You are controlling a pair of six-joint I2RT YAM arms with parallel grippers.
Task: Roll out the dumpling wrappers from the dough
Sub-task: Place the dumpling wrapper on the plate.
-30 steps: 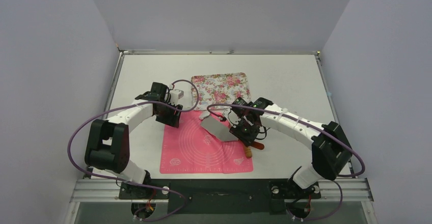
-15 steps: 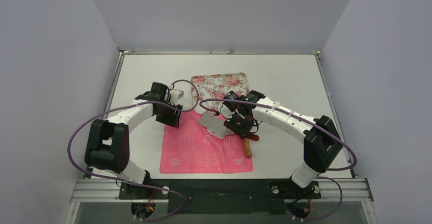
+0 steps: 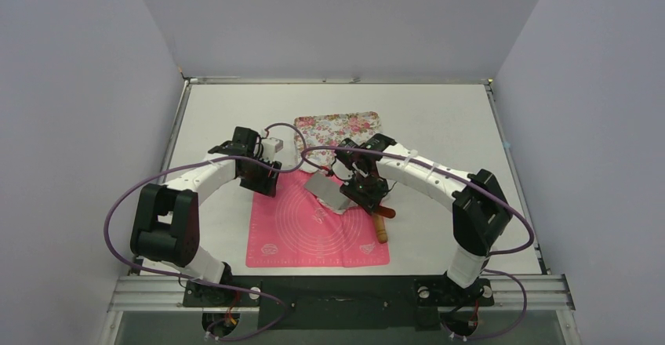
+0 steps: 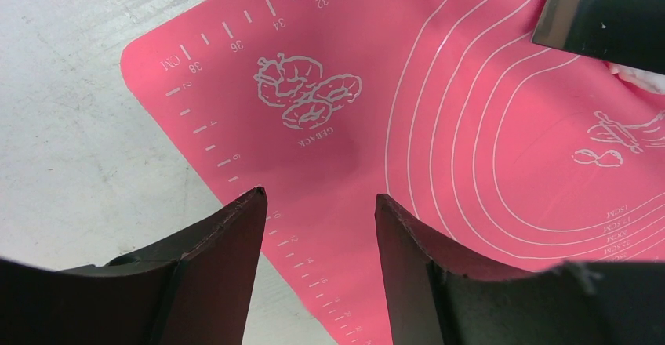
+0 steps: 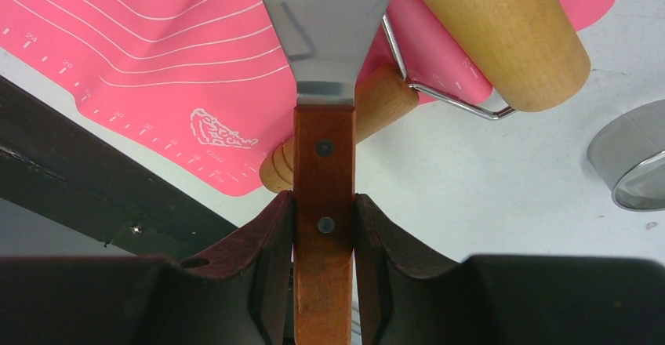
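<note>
**K:** White tabletop (image 4: 70, 94) with a pink baking mat (image 4: 470, 125) laid on it. Right gripper (image 5: 324, 204) pinches the wooden handle of the scraper (image 5: 325, 23), and the blade runs straight ahead of its jaws. My judgement of the step: getting the blade under the dough to lift or gather it.

**M:** How to do it well?

**K:** Keep the blade edge low and flat to the mat and slide, don't stab. Soft dough would likely smear or tear. Mind the rolling pin (image 5: 502, 31) ahead-right of those jaws, and the ring cutter (image 5: 631, 157) further right.

**M:** Other arm?

**K:** Left gripper (image 4: 317, 196) has its jaws spread with nothing between them, and the mat corner lies below.

**M:** Dough?

**K:** The dough (image 4: 637, 79) is a white, lumpy sliver ahead and far right of the left jaws, mostly hidden under the blade. No neat cut round shows.
</note>
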